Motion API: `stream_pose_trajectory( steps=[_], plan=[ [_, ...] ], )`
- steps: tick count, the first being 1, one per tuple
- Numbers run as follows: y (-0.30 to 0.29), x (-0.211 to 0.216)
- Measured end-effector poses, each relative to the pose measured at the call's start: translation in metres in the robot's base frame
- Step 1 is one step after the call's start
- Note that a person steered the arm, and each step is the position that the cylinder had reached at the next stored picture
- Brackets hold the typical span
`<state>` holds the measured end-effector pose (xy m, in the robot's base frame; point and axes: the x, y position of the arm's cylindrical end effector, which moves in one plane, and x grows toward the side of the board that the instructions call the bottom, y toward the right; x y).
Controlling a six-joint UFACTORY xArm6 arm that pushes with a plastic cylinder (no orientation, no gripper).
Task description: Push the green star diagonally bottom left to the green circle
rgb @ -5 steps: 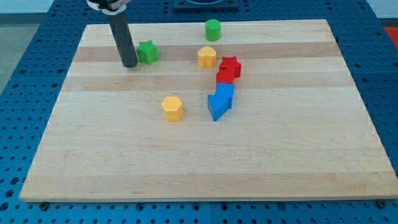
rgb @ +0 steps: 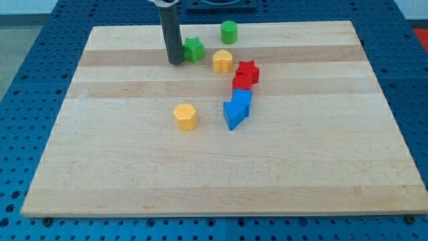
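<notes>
My tip rests on the board in the upper middle of the frame, pressed against the left side of the green star. There is no pincer here to open or close (the arm ends in a plain dark rod), and the rod holds nothing; it only touches the star's edge.

The star sits in the upper centre of the frame, below and to the left of the green circle, which stands near the board's top edge. The two are near each other but apart.

Just right of the star and a little lower lies a yellow block, close but not touching as far as I can tell. Further right, a red star sits against a red block beneath it. Below those, two blue blocks are packed together, the upper one touching the red block. A second yellow block lies alone near the frame's centre, left of the blue pair and well below my tip.
</notes>
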<state>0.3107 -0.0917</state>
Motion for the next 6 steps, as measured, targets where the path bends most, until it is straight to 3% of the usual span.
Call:
stream_pose_trajectory(
  steps=[6],
  plan=[
    [0.020,-0.057]
  ],
)
